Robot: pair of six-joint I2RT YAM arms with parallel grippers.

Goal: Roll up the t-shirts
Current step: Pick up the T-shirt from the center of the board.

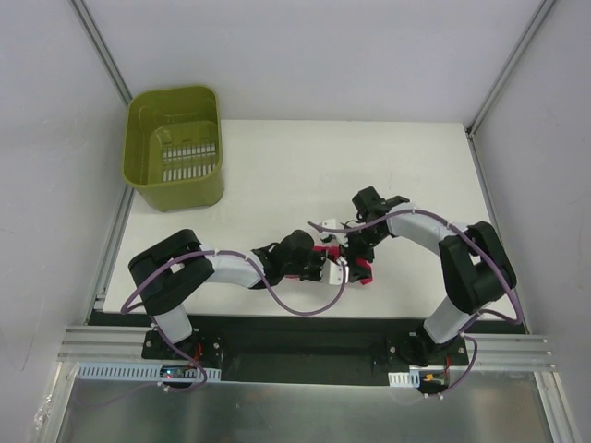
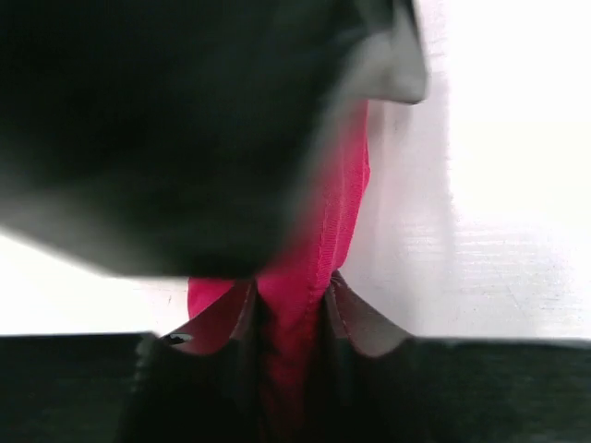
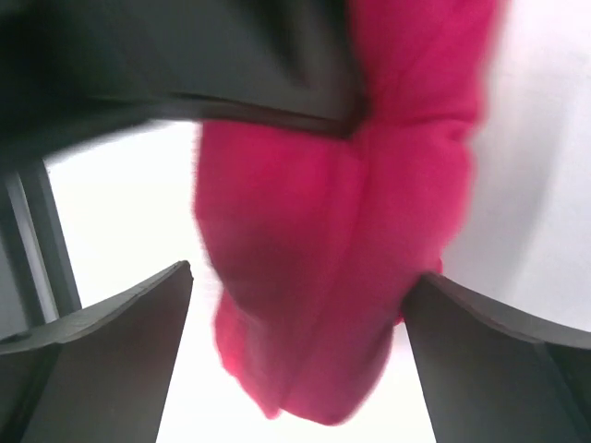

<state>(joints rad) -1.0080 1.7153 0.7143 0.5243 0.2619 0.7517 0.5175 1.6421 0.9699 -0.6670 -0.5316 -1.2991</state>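
The magenta-red t-shirt is bunched into a small wad near the table's front middle, mostly hidden under both grippers. My left gripper reaches in from the left. In the left wrist view its jaws are shut on a fold of the t-shirt, with a hemmed edge running up from the pinch. My right gripper comes in from the right. In the right wrist view it stands open, with the rolled bulk of the t-shirt hanging between its fingers and brushing the right finger.
A green basket stands at the back left corner of the white table. Grey walls with metal rails close in the left, right and back sides. The two wrists are close together over the cloth.
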